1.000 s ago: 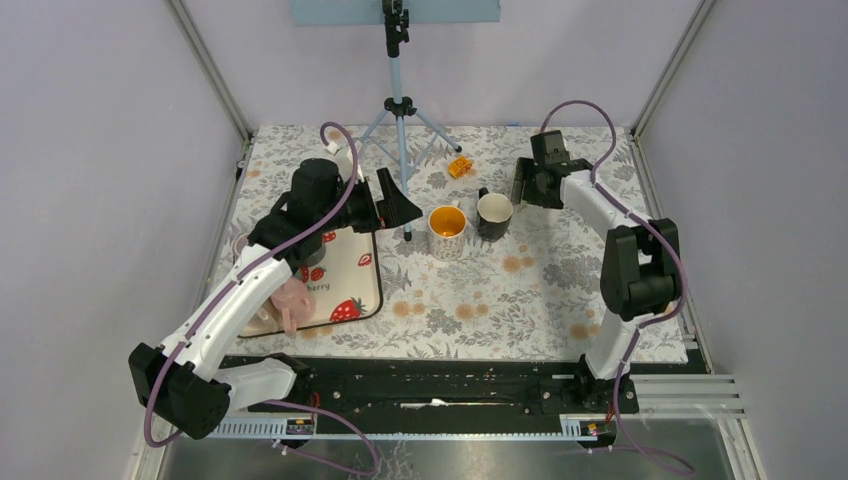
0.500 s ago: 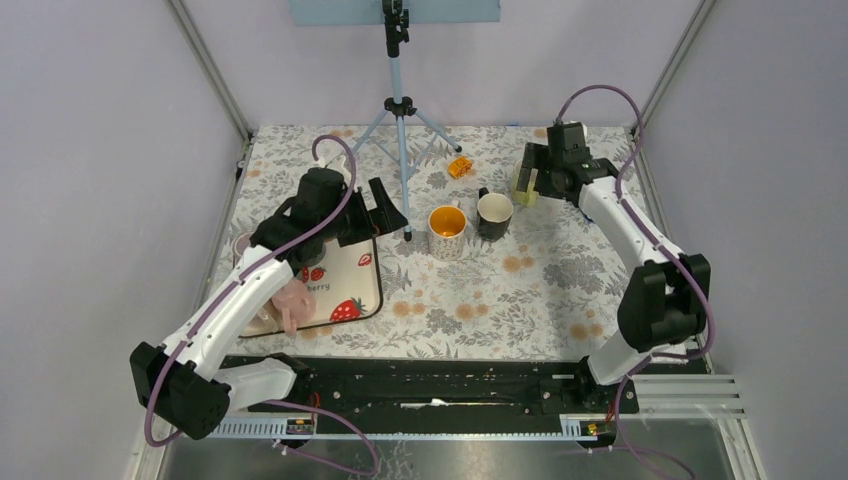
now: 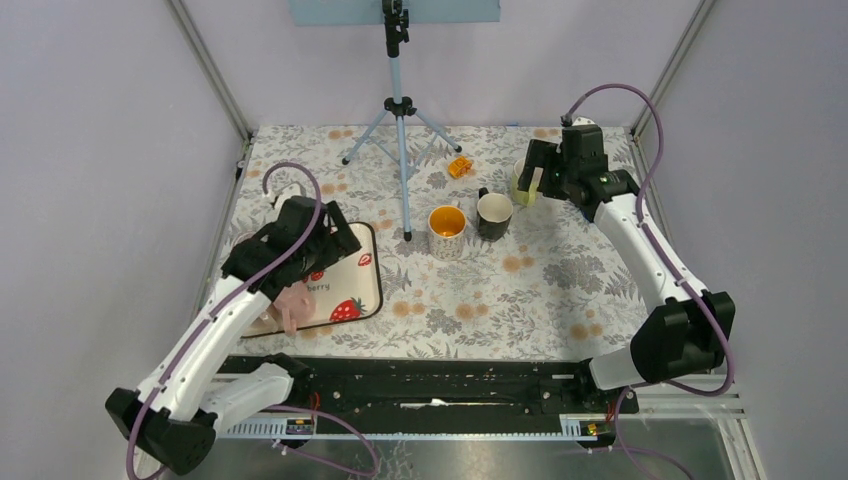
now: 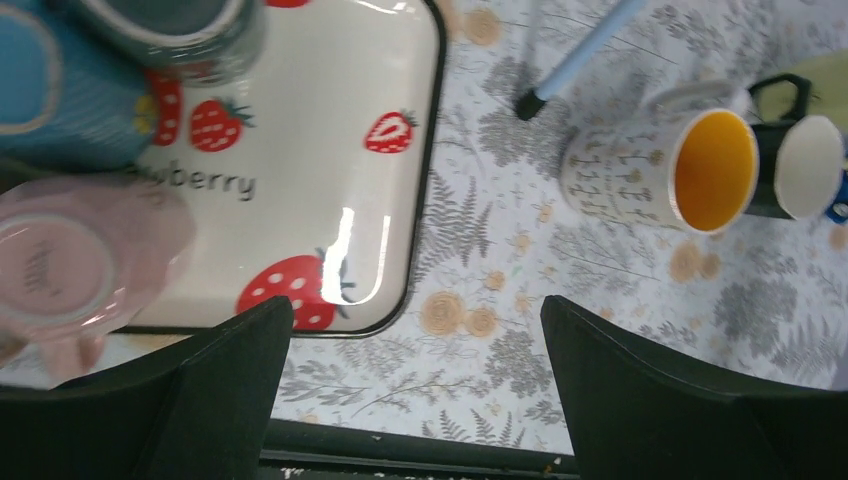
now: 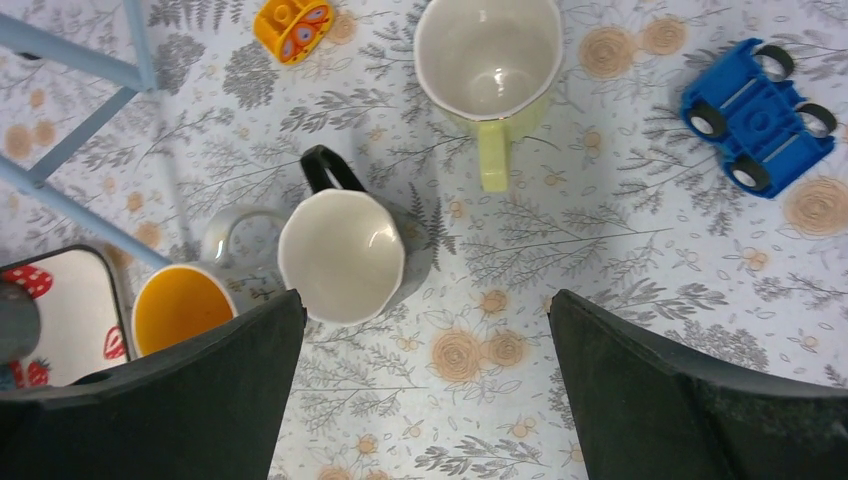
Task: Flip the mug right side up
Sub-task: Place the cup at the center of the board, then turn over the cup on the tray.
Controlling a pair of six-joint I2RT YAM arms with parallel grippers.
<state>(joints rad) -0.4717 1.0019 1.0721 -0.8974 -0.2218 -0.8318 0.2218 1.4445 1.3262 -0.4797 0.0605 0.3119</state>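
Your pink mug sits base-up at the near left edge of the strawberry tray. The left hand hangs wide open above the tray's edge. The mug looks like glazed ceramic, probably slick and chippable, so pinch the wall or handle firmly. Farther off, the right hand gapes wide by the upright yellow-green mug.
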